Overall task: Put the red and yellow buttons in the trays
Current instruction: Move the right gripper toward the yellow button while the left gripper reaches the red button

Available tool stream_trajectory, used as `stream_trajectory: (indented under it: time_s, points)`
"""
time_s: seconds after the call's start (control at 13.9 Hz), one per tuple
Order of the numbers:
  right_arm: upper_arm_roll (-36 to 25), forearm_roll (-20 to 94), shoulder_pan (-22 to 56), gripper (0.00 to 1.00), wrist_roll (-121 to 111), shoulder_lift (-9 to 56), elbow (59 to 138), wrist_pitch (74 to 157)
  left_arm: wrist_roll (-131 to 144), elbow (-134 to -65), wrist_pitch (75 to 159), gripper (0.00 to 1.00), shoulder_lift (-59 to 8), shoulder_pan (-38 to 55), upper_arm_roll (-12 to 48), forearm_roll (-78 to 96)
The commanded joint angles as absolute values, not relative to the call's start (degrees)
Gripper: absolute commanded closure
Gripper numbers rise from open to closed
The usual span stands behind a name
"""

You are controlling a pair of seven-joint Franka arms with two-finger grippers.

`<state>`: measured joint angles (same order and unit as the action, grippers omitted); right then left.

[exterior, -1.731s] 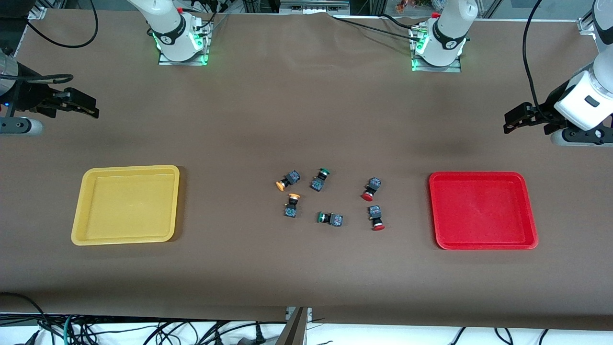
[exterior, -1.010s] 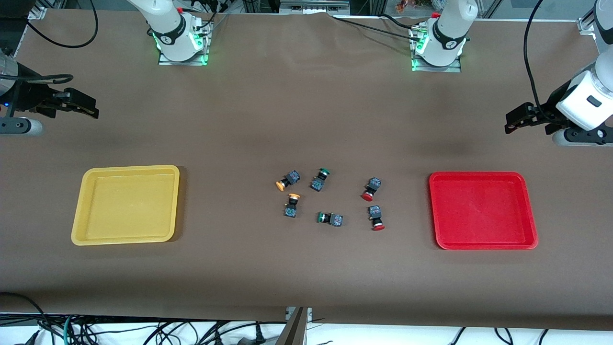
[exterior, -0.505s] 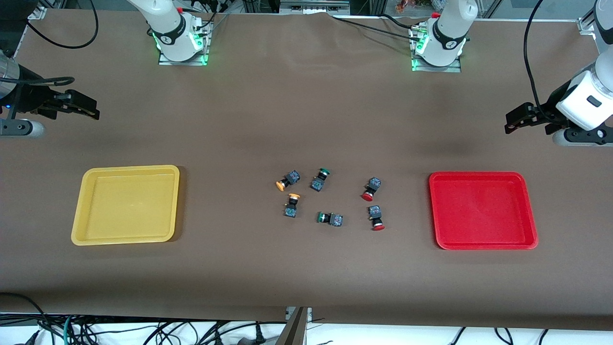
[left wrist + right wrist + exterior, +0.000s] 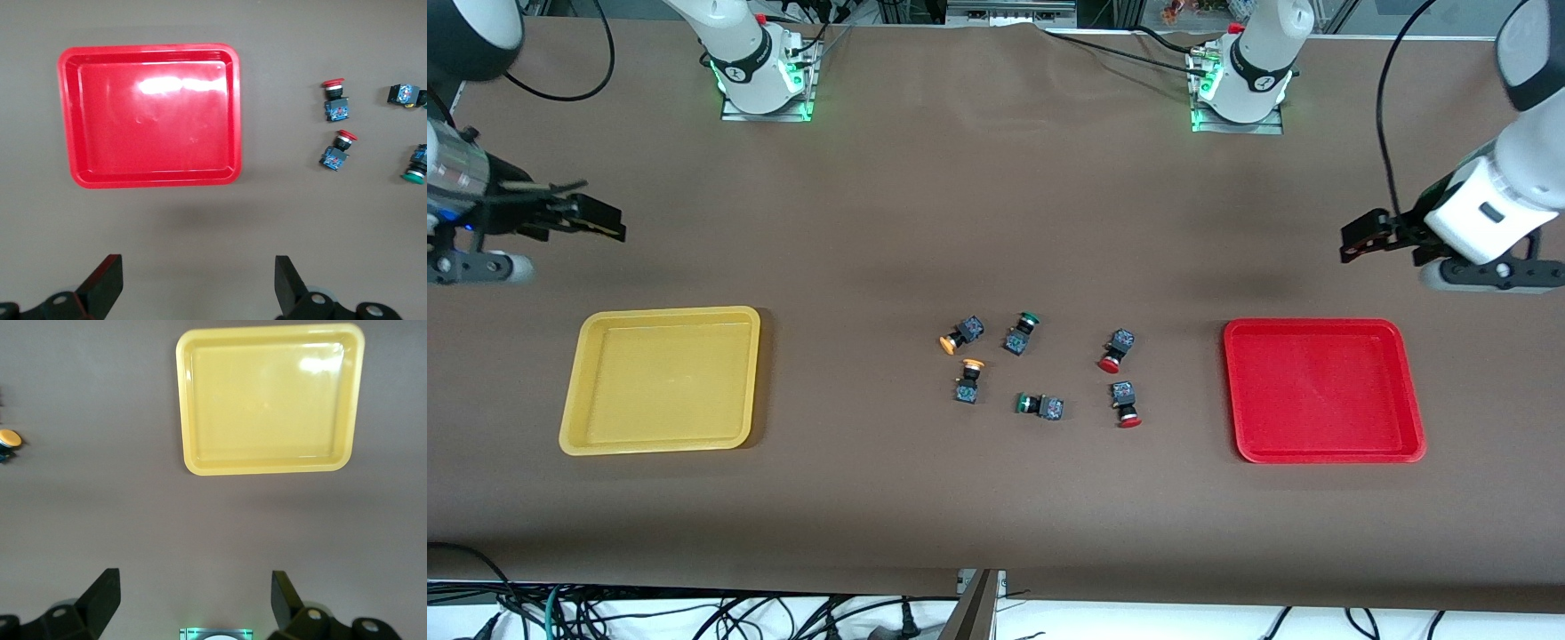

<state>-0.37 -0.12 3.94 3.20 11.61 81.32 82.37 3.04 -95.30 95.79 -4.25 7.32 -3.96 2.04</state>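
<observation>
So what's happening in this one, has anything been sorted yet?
Nothing is sorted yet. The yellow tray and red tray hold nothing, and the two yellow buttons and two red buttons lie mid-table between them, mixed with two green buttons. Neither arm holds anything: the left gripper is open in the air at the red tray's end of the table, the right gripper open at the yellow tray's end.
</observation>
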Motion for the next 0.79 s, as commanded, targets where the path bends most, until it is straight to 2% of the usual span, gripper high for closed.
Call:
stream_trajectory:
  time_s: [0.0,0.22,0.5,0.72]
  points:
    - [0.35,-0.09,4.30,0.00,3.59,15.11,80.24,83.40,7.01,-93.78,96.58,0.00,-5.10,8.34,-2.56,3.08]
    - [0.35,1.49,7.46,0.00,9.19,19.49,80.24,89.19,13.17,-93.96,98.34,0.00,-6.59,8.96,1.92,0.10]
    - [0.35,2.37,13.52,0.00,25.19,25.47,80.24,97.80,15.89,-93.87,105.54,0.00,-12.73,9.93,4.04,0.79]
    - [0.44,2.46,19.40,0.00,38.89,30.04,80.24,104.74,22.48,-93.96,111.78,0.00,-17.82,14.66,4.92,-0.09]
